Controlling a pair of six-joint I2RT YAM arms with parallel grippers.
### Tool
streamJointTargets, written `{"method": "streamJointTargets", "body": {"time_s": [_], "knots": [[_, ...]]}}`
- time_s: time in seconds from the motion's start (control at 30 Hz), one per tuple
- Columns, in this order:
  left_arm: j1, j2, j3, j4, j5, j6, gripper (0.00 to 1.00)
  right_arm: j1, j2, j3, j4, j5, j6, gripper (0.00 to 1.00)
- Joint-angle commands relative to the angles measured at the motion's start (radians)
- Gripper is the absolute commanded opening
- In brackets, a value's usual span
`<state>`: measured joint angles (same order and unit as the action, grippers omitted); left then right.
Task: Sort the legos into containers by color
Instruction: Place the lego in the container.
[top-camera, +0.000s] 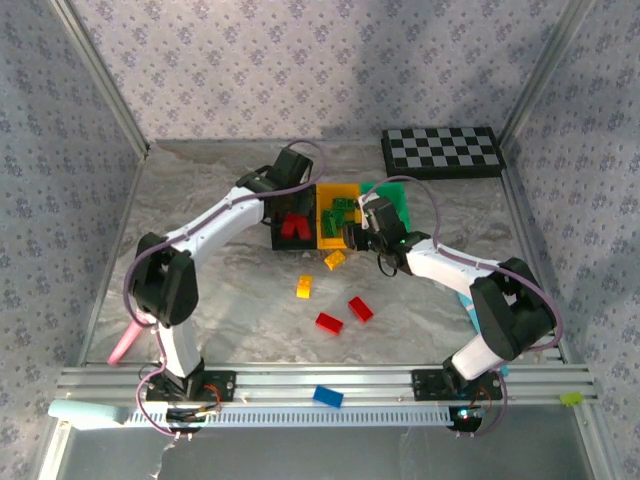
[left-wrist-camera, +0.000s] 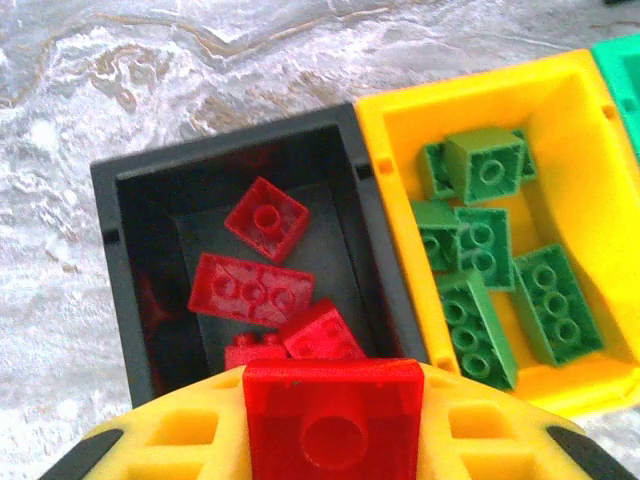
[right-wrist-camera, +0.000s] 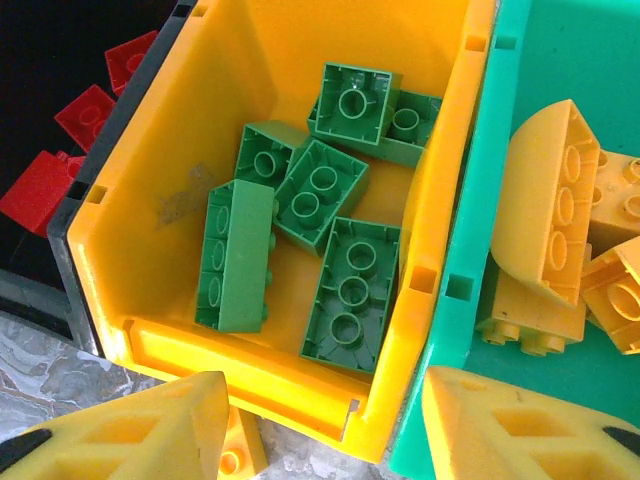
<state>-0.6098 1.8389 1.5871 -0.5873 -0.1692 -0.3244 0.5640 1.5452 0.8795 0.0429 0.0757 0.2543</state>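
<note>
My left gripper (left-wrist-camera: 333, 392) is shut on a square red brick (left-wrist-camera: 333, 440) and hangs over the black bin (left-wrist-camera: 128, 215), where four red bricks (left-wrist-camera: 250, 290) lie. The yellow-orange bin (right-wrist-camera: 150, 180) holds several green bricks (right-wrist-camera: 350, 290). Several yellow bricks (right-wrist-camera: 545, 200) sit in the green bin (right-wrist-camera: 470, 210). My right gripper (right-wrist-camera: 330, 440) stands open over the yellow-orange bin's near corner with nothing between its fingers (right-wrist-camera: 150, 430). A yellow brick (right-wrist-camera: 240, 455) lies on the table just below its left finger.
Loose on the marble table are two yellow bricks (top-camera: 334, 259) (top-camera: 304, 287) and two red ones (top-camera: 360, 309) (top-camera: 329, 323). A blue brick (top-camera: 327, 396) rests on the front rail. A checkerboard (top-camera: 442, 151) lies at the back right, a pink object (top-camera: 124, 342) at the left.
</note>
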Motion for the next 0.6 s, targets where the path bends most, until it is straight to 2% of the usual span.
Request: {"method": "streamJointTargets", "body": {"time_s": [0.0, 0.13, 0.2, 0.27, 0.33, 0.43, 0.57], "knots": [[0.021, 0.062, 0.074, -0.062, -0.012, 0.054, 0.27, -0.006, -0.030, -0.016, 0.014, 0.010, 0.018, 0.55], [0.035, 0.122, 0.117, -0.065, 0.000, 0.069, 0.34, -0.006, -0.028, -0.017, 0.017, 0.014, 0.019, 0.56], [0.036, 0.150, 0.147, -0.085, -0.021, 0.074, 0.48, -0.006, -0.027, -0.017, 0.017, 0.013, 0.019, 0.56], [0.036, 0.174, 0.178, -0.134, -0.074, 0.056, 0.70, -0.006, -0.023, -0.016, 0.017, 0.013, 0.020, 0.56], [0.035, 0.182, 0.200, -0.165, -0.089, 0.043, 0.77, -0.008, -0.022, -0.014, 0.015, 0.012, 0.020, 0.56], [0.025, 0.148, 0.176, -0.148, -0.080, 0.043, 0.81, -0.008, -0.024, -0.015, 0.016, 0.010, 0.022, 0.56], [-0.009, 0.084, 0.116, -0.113, -0.073, 0.044, 0.81, -0.008, -0.023, -0.016, 0.018, 0.005, 0.027, 0.56]]}}
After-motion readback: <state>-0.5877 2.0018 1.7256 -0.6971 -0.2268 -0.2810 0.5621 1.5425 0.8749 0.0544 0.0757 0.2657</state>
